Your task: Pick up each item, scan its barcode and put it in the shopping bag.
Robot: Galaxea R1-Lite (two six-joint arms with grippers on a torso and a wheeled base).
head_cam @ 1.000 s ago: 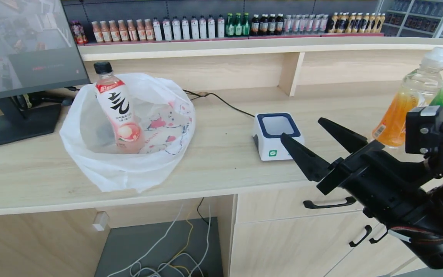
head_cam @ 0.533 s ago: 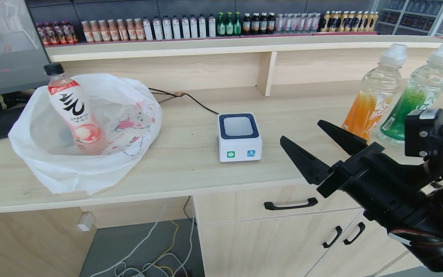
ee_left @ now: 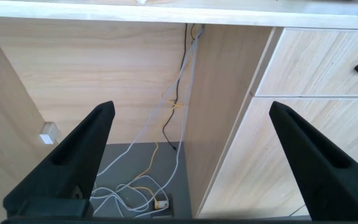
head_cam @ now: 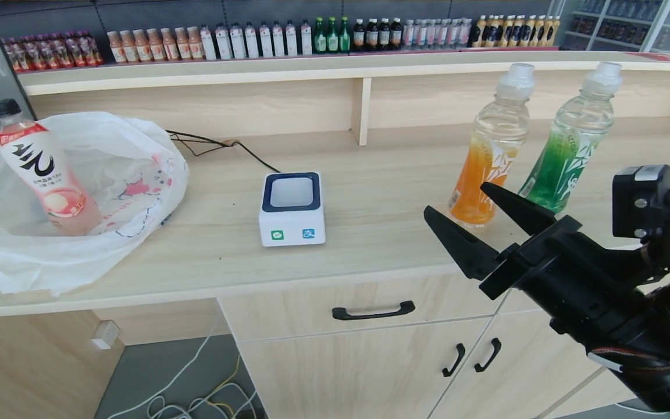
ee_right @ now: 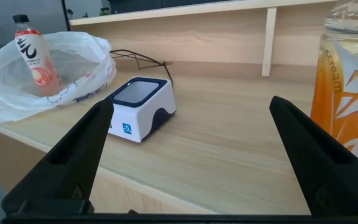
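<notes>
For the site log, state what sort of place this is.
Probably a shop checkout: a barcode scanner on the counter, a shopping bag holding a pink bottle, and rows of drinks shelved behind.

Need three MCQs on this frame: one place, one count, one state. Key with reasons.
1. The pink bottle is: A in the shopping bag; B on the floor; C in a hand.
2. Bottles standing on the counter right of the scanner: A one; B two; C three.
3. The right gripper is: A shut on a bottle; B open, empty; C shut on nothing.
Key: 1A, it leans inside the bag; 2B, an orange bottle and a green bottle; 3B, fingers spread, gripping nothing.
</notes>
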